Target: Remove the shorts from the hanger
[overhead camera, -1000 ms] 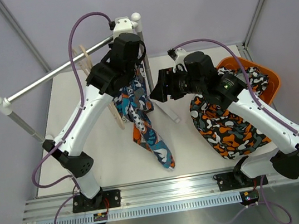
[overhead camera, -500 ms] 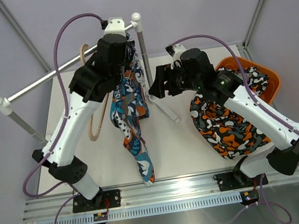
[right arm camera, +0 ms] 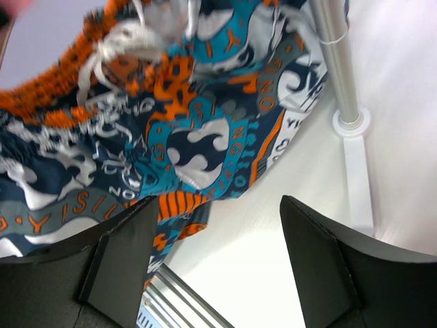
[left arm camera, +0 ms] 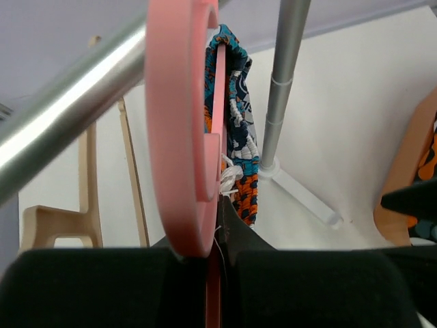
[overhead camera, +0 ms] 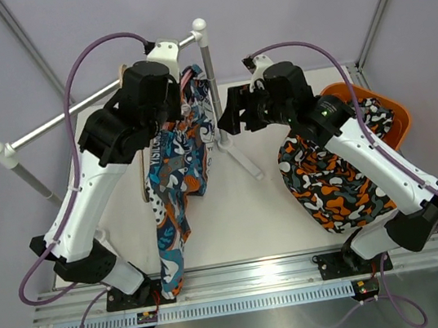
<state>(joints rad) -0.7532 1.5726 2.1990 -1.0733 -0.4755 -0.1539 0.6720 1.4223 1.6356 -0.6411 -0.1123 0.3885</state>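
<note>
The blue, teal, orange and white print shorts [overhead camera: 176, 179] hang from a pink hanger [left arm camera: 177, 123] and trail down to the table's near edge. My left gripper [overhead camera: 183, 99] is shut on the pink hanger's lower part [left arm camera: 217, 239], close under the metal rail [left arm camera: 68, 102]. The shorts' waistband [left arm camera: 239, 137] is bunched against the hanger. My right gripper [overhead camera: 225, 122] is open and empty, just right of the hanging shorts [right arm camera: 191, 116], its jaws wide apart [right arm camera: 218, 253] above the table. The camouflage shorts [overhead camera: 329, 180] lie on the table at the right.
An orange basket [overhead camera: 393, 117] sits at the far right, partly under the camouflage shorts. The rack's upright post [overhead camera: 207, 75] and its foot [right arm camera: 358, 178] stand between the grippers. A wooden hanger [left arm camera: 89, 191] hangs on the rail to the left.
My left arm has carried the hanger and print shorts leftward and toward the near edge; the shorts now hang longer and further left. My right gripper has shifted slightly toward the back, still open.
</note>
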